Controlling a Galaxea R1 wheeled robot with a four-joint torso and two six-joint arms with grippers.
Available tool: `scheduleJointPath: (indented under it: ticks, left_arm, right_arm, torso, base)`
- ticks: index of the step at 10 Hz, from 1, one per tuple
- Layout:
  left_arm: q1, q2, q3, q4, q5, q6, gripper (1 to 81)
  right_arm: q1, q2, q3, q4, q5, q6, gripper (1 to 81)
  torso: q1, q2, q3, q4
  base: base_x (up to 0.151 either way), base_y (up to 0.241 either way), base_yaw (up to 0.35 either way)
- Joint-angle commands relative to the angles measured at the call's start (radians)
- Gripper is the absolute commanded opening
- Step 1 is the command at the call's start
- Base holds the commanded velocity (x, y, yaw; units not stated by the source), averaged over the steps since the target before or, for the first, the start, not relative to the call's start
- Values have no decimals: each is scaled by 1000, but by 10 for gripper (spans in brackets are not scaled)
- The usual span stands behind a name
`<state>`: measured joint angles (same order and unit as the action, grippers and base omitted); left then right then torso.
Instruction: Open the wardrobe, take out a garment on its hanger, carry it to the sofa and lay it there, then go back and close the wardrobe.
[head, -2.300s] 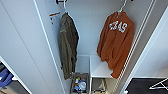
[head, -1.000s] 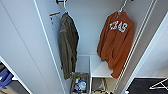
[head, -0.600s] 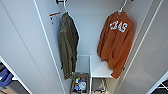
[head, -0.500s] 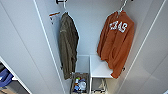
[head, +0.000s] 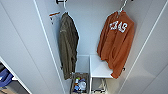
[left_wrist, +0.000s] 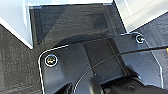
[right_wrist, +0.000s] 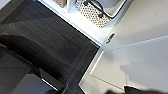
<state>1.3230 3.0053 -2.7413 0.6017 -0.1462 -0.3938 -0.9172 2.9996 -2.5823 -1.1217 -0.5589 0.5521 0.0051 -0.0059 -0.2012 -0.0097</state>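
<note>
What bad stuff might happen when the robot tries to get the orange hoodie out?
The orange hoodie hangs slanted on its white hanger, so it might slip off when lifted. Its hem reaches the white shelf and could drag there. The green jacket hangs on the same rail, so a wide swing might knock it.

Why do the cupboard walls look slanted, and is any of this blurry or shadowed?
Head view: the wide lens splays the wardrobe doors outward; the lettering on the orange garment is soft, and the light is even. Left wrist view: the dark carpet lies in shade below bright white panels. Right wrist view: faint shadows fall on the white door; the woven basket looks fuzzy.
</note>
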Motion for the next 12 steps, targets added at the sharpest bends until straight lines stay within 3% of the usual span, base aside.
scheduleJointPath:
  ticks: [1, 4, 6, 9, 12]
  left_arm:
    - [-43, -11, -2, 3, 37, 4, 811]
    - [-43, -5, -2, 3, 37, 4, 811]
    - [-41, -3, 0, 1, 37, 3, 811]
    - [-28, -2, 3, 7, 40, 1, 811]
    - [3, 8, 0, 0, 54, -5, 811]
  right_arm:
    - [40, -103, 148, 252, 149, 5, 811]
    - [-28, -227, 349, 428, 244, 6, 811]
    - [-102, -256, 369, 500, 274, 6, 811]
    - [-237, -276, 335, 577, 367, 8, 811]
    - [-351, -233, 274, 574, 370, 5, 811]
  torso:
    - [0, 0, 0, 0]
    - [0, 0, 0, 0]
    - [0, 0, 0, 0]
    - [0, 0, 0, 0]
    - [0, 0, 0, 0]
  base:
    - [0, 0, 0]
    - [0, 0, 0]
    - [0, 0, 0]
    - [0, 0, 0]
    - [0, 0, 0]
